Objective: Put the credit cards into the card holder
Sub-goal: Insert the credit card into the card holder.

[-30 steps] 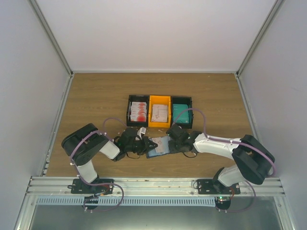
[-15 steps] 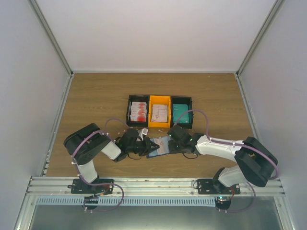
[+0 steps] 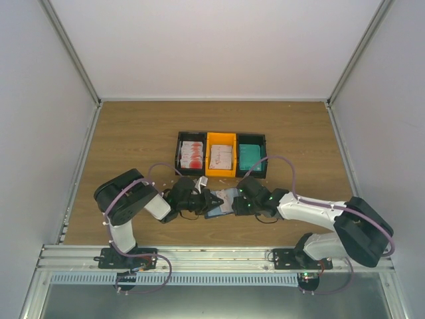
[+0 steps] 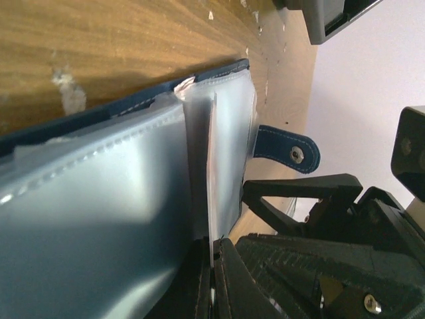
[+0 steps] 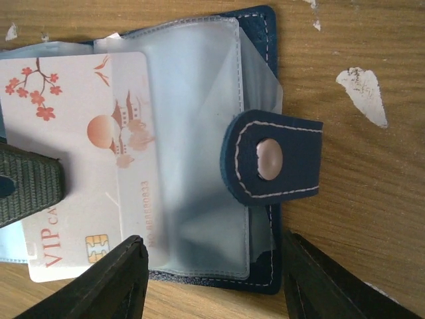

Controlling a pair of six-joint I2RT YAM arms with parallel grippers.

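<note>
The navy card holder [image 3: 223,202] lies open on the wood between my two grippers. My left gripper [image 4: 212,272] is shut on a white credit card [image 5: 80,153] with red print. The card sits partly inside a clear pocket, its chip end sticking out. My right gripper [image 5: 212,279] stands open over the card holder's near edge, just below the clasp strap [image 5: 292,143], with nothing gripped. More credit cards fill the bins: white and red [image 3: 191,154], white [image 3: 220,157], teal [image 3: 250,157].
Three bins stand in a row behind the card holder: black [image 3: 179,147], orange [image 3: 220,139] and black [image 3: 263,149]. Small white scraps [image 5: 362,93] lie on the wood beside the holder. Grey walls close in the table on three sides.
My right gripper has opened and let go of the white card. The card stays in the pocket. The left gripper stays shut on the card, shifted slightly right.
</note>
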